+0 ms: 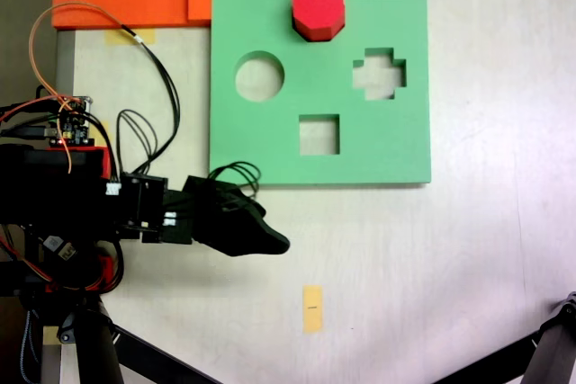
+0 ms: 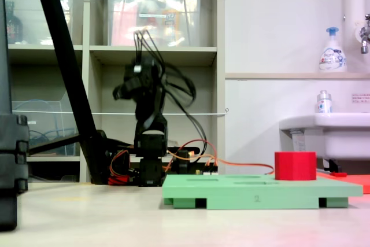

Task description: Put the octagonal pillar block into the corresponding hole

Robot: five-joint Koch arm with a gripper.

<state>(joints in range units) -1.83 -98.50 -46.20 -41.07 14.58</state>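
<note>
The octagonal pillar block stands upright on the green foam board, well beyond the hand. Seating appears unfinished; hand state cannot be told.

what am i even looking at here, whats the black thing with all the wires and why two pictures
The black thing is a small robot arm with a gripper at its tip; whether it is open or shut cannot be told, and it holds nothing. One picture looks straight down at the table, the other is taken low from the side. On the table lies a green foam board with shaped cutouts. A red eight-sided block sits at the board's far edge, apart from the arm.
</note>
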